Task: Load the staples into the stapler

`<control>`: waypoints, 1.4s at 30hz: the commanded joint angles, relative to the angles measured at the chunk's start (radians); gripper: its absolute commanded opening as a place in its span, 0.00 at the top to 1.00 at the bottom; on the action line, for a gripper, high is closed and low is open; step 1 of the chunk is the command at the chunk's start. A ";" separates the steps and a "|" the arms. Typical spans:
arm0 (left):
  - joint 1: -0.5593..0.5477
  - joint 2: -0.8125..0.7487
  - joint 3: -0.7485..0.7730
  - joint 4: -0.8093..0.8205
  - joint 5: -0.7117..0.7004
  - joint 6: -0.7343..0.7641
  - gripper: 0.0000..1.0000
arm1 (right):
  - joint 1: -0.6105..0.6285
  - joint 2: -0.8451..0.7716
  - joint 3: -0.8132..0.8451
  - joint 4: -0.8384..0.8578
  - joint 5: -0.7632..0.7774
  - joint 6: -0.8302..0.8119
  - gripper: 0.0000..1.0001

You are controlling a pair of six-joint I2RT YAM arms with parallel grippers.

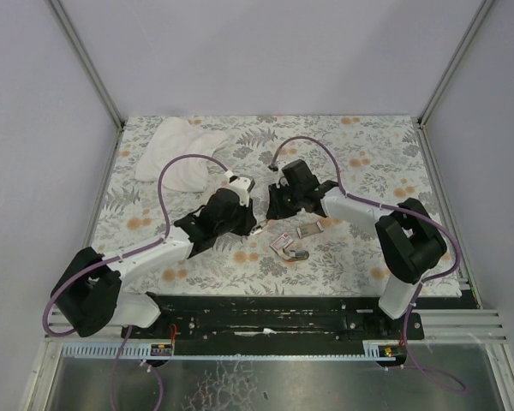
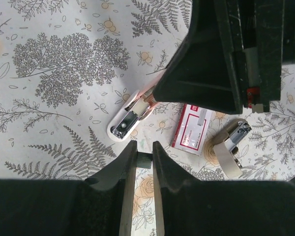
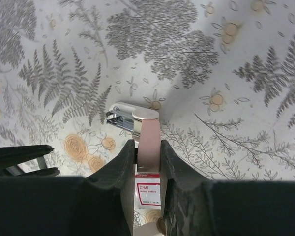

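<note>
The right gripper [image 3: 147, 146] is pinching the pinkish-tan stapler [image 2: 128, 118] by its top arm near the middle of the bench [image 1: 368, 154], so the step in hand is probably steadying and opening it for loading. Seen from overhead, the left gripper [image 2: 144, 146] is hovering at the stapler's 9 o'clock. Its fingers are pressing almost together, with a small dark strip of staples in the gap. The red staple box [image 2: 189, 129] is lying flat at the stapler's 3 o'clock, apparently shut, hiding its contents. Next, the strip in the left gripper is going to have to slide into the stapler's channel, whose fill I cannot tell. A tan-and-silver piece [image 2: 230, 150] is lying just beside the box.
</note>
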 commanded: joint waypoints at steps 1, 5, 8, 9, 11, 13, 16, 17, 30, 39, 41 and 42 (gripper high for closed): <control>0.007 -0.049 -0.041 0.007 0.028 -0.018 0.89 | 0.007 0.039 0.123 -0.120 -0.174 -0.194 0.87; 0.007 -0.059 -0.082 0.054 0.072 -0.036 0.89 | 0.007 0.084 0.170 -0.193 -0.306 -0.269 0.87; 0.007 -0.057 -0.116 0.095 0.084 -0.037 0.88 | 0.007 0.098 0.169 -0.204 -0.338 -0.289 0.87; 0.007 -0.055 -0.129 0.108 0.085 -0.035 0.88 | 0.007 0.100 0.165 -0.203 -0.335 -0.292 0.87; 0.007 -0.041 -0.141 0.126 0.086 -0.024 0.88 | 0.007 0.100 0.162 -0.205 -0.325 -0.302 0.86; 0.006 -0.022 -0.149 0.141 0.084 -0.009 0.88 | 0.007 0.098 0.163 -0.208 -0.320 -0.311 0.82; 0.006 -0.005 -0.165 0.179 0.088 0.011 0.88 | 0.007 0.089 0.169 -0.214 -0.307 -0.318 0.64; 0.006 0.000 -0.168 0.192 0.093 0.015 0.88 | 0.007 0.084 0.166 -0.213 -0.296 -0.317 0.59; 0.000 0.081 -0.167 0.267 0.136 0.081 0.88 | -0.037 -0.159 -0.007 -0.080 -0.115 -0.180 0.36; -0.003 0.098 -0.164 0.267 0.139 0.099 0.88 | -0.101 -0.288 -0.119 -0.031 -0.118 -0.128 0.36; -0.003 0.101 -0.162 0.269 0.145 0.101 0.88 | -0.104 -0.294 -0.121 -0.034 -0.119 -0.126 0.36; -0.003 0.102 -0.162 0.268 0.147 0.102 0.88 | -0.106 -0.295 -0.123 -0.034 -0.120 -0.125 0.36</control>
